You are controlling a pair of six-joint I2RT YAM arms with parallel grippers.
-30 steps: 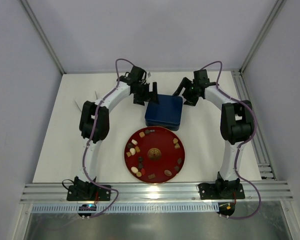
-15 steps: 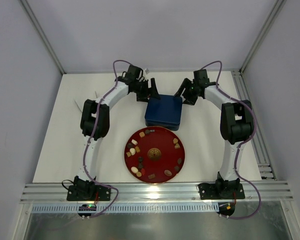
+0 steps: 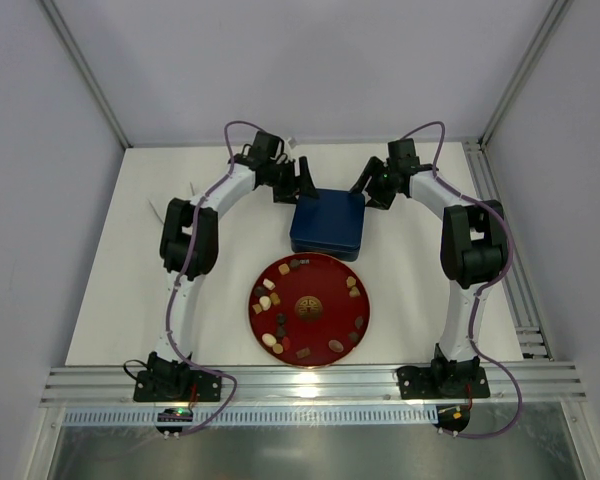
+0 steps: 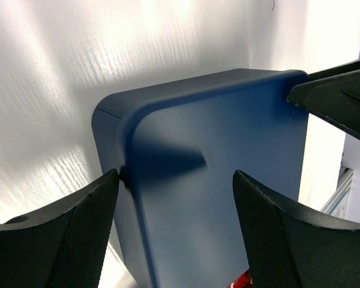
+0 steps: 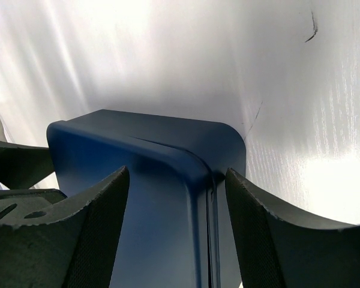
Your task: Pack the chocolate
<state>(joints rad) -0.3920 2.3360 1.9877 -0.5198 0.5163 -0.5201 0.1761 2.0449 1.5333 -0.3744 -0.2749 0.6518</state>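
Dark blue and closed, a square tin (image 3: 327, 223) sat toward the far middle of the white tabletop (image 3: 130, 280), its lid on. Just in front of it, nearer the arms' bases, lay a round red plate (image 3: 330, 285) with a gold emblem (image 3: 307, 307) at its centre. The chocolate (image 3: 336, 345) — many small pieces in dark brown, tan and cream — lay in a loose ring on that plate. The lid hid the inside of the tin.

The left pincer (image 3: 304, 186) was at the tin's far left corner and the right pincer (image 3: 366, 188) at its far right corner. In each wrist view the jaws stood apart astride a rounded corner of the lid, with one finger beside the tin's wall near the seam and the other above the lid's top. Both looked released rather than clamped, and neither held anything.

Judged from this, packing had not begun: every visible piece was on the plate, well apart from both pincers. The step in hand appeared to be taking hold of the lid to lift it off. Left to do — opening the tin, carrying the pieces across one by one, and probably closing it again.
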